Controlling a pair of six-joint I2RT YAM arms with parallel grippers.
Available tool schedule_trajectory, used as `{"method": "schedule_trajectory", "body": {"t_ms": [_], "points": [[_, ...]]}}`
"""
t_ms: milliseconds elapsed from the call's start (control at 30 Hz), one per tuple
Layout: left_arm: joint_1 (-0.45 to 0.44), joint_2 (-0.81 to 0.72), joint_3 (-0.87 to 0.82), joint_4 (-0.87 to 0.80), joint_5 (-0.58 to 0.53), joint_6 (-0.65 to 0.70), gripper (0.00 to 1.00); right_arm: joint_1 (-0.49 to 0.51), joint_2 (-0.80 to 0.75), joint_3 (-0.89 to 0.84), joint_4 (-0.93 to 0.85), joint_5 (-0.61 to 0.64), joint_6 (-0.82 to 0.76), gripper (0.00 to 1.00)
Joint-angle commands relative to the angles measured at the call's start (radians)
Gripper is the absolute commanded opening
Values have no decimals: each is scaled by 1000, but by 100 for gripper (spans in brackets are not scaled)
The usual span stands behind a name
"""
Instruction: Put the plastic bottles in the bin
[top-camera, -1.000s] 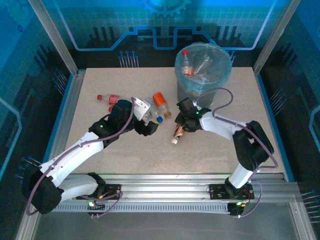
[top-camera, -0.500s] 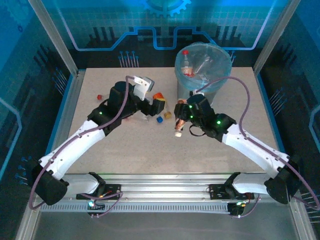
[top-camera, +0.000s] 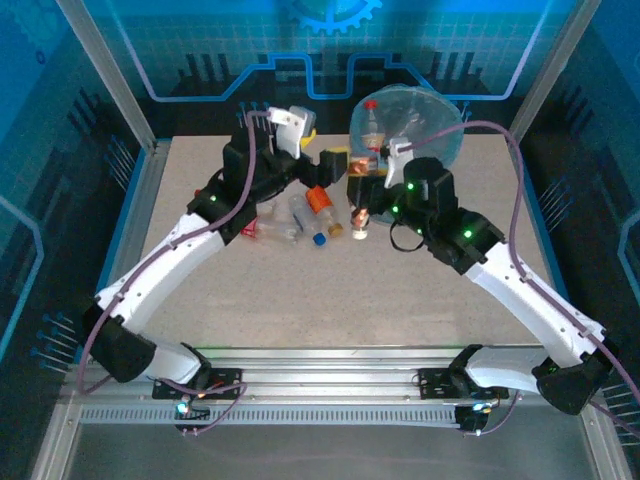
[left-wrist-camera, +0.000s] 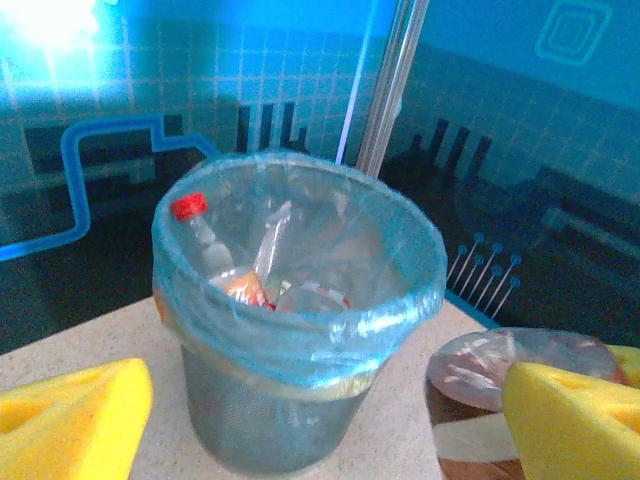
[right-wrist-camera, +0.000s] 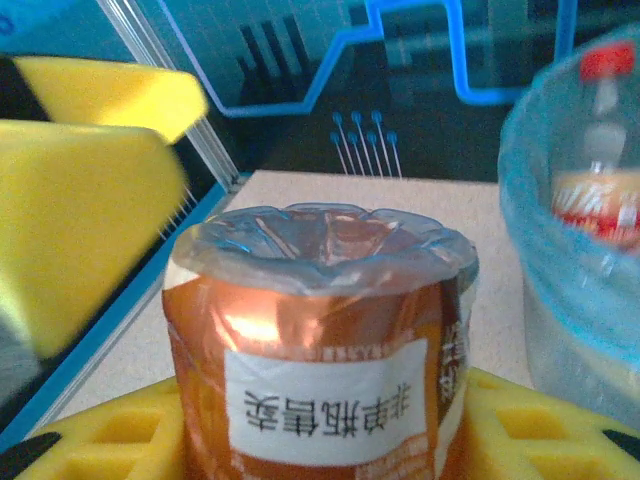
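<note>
Right claw (top-camera: 361, 198) clamping brown-label bottle (right-wrist-camera: 320, 350) just beside bin (left-wrist-camera: 300, 345). Left claw (top-camera: 328, 167) gaping wide, gripping nothing, near bin. Loose bottles (top-camera: 298, 212) lying on table (top-camera: 400, 300). Red-capped bottle (left-wrist-camera: 205, 235) sitting in bin.

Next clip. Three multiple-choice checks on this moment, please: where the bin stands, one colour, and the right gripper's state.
1. Where on the table does the bin stand?
A) far side, right of centre
B) near edge, by the arm bases
C) far left corner

2. What colour is the cap of the cap-up bottle in the bin?
A) green
B) white
C) red

3. What is the right gripper doing?
A) open, empty
B) shut on a brown-labelled bottle
C) shut on a cloth

Answers:
1 A, the top view shows it far and right of middle.
2 C, the left wrist view shows it red.
3 B, yellow pads flank the bottle.
</note>
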Motion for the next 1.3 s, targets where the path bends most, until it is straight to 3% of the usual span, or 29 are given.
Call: {"method": "schedule_trajectory", "body": {"t_ms": [0,567,967,1267], "points": [[7,64,107,36,-37,-27,91,-33,20,89,51,-11,-97,48],[7,505,643,-103,-15,-158,86,-276,297,490,85,169,-306,46],[6,688,844,-230,1,-166,85,-291,573,699,-19,255,-431,46],[6,724,873,-245,8,-162,85,-297,715,833,-113,310,-483,47]]}}
